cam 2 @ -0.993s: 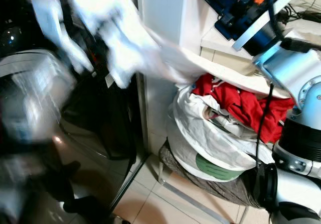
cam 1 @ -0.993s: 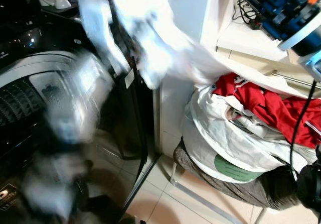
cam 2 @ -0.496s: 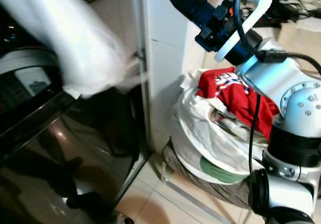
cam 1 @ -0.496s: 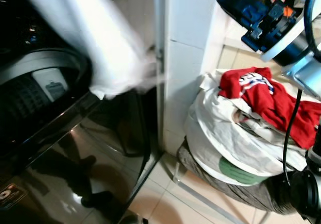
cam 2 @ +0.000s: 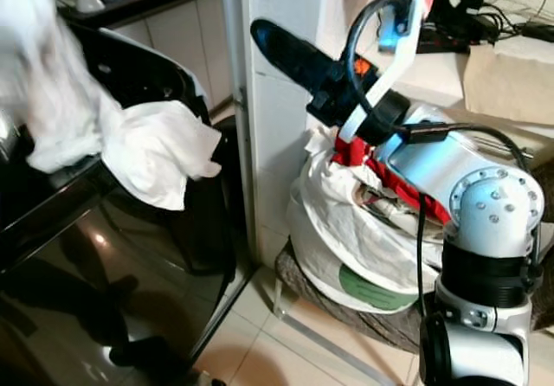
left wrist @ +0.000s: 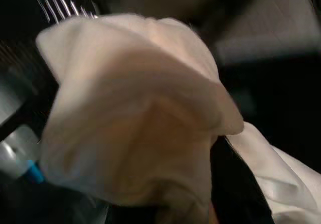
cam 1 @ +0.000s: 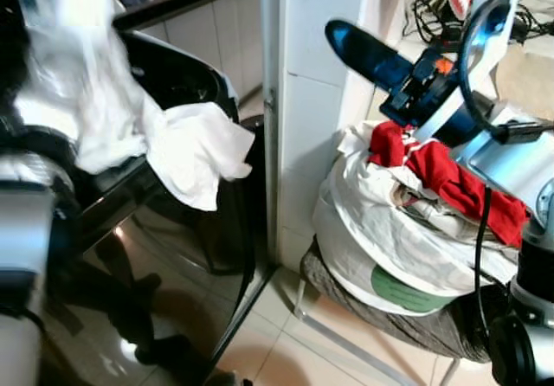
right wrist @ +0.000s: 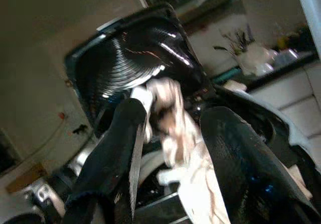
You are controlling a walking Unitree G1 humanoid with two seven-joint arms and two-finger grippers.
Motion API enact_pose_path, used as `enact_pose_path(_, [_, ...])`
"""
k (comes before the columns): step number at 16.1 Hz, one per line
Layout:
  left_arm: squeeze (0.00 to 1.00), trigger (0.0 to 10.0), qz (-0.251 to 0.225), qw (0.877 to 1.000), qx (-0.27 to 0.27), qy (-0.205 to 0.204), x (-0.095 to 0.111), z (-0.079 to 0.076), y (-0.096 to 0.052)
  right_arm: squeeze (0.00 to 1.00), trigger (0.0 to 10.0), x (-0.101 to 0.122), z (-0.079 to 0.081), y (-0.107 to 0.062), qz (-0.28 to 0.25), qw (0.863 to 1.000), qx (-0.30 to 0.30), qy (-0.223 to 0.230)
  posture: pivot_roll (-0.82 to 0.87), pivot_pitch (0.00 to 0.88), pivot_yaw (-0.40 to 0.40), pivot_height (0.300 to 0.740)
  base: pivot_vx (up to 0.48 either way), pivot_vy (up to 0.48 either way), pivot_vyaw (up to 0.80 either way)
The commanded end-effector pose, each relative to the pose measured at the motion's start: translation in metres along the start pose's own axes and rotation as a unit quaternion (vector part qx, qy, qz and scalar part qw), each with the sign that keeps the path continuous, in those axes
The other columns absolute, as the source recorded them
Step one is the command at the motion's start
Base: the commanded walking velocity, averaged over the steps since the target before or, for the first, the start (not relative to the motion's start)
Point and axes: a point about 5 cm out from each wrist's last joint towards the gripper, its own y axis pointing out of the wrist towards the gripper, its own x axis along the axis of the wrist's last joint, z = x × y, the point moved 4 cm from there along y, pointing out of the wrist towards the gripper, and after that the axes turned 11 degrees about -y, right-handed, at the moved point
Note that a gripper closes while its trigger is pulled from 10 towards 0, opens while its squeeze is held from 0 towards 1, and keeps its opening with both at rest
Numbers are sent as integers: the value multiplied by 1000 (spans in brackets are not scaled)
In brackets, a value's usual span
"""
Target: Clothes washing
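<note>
A white garment (cam 1: pixel 186 148) hangs over the rim of the black top-loading washer (cam 1: pixel 216 87) on my left, and its upper part rises blurred to the top left. My left gripper is buried in this cloth (left wrist: pixel 135 128), beside one black finger (left wrist: pixel 235 184). To my right, a heap of laundry with a red garment (cam 1: pixel 450 178) on white clothes (cam 1: pixel 372 239) sits in a white basket (cam 1: pixel 407 330). My right gripper (right wrist: pixel 173 116) is raised above the heap (cam 2: pixel 286 53), open and holding nothing, pointing at the washer.
A white tiled pillar (cam 1: pixel 316 100) stands between the washer and the heap. The washer's glossy front (cam 1: pixel 156 273) reflects the room. Beige floor tiles (cam 1: pixel 281 351) lie below. A counter with cables (cam 1: pixel 433 14) and a cardboard box (cam 2: pixel 511 66) is behind the heap.
The white garment, a blur stretched from the heap towards the washer, now lies over the washer's rim. My right arm has swung in over the heap. The camera has barely shifted.
</note>
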Motion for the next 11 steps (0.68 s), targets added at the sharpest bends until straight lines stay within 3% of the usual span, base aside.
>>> enact_pose_path(1, [0,10000,17,999,3,-35,1,5,1,0,10000,-3,5,0,11,1000,4,-11,-28,0,46,740,0,0,0])
enact_pose_path(2, [0,10000,67,994,-11,-82,-23,-6,-2,0,10000,-7,5,-1,20,1000,0,-13,-30,0,49,740,0,0,0])
enact_pose_path(4, [0,10000,107,988,13,-107,-49,-11,-6,0,10000,-11,6,-2,27,1000,-1,-15,-35,0,50,740,0,0,0])
enact_pose_path(6, [0,10000,118,983,61,-124,-56,-6,-8,0,10000,-13,7,-3,29,999,0,-14,-36,0,49,740,0,0,0])
enact_pose_path(7, [0,10000,125,977,78,-152,-58,-4,-9,0,10000,-13,7,-3,31,999,1,-14,-36,0,47,740,0,0,0])
enact_pose_path(8, [0,10000,131,971,49,-191,-52,-7,-7,0,10000,-16,8,-3,35,999,2,-12,-33,0,44,740,0,0,0])
enact_pose_path(9, [0,10000,128,971,28,-198,-46,-9,-6,0,10000,-18,8,-2,37,999,3,-12,-33,0,44,740,0,0,0])
enact_pose_path(11, [0,10000,125,957,-51,-257,-41,-15,-6,0,10000,-25,10,-1,48,999,2,-12,-27,0,46,740,0,0,0])
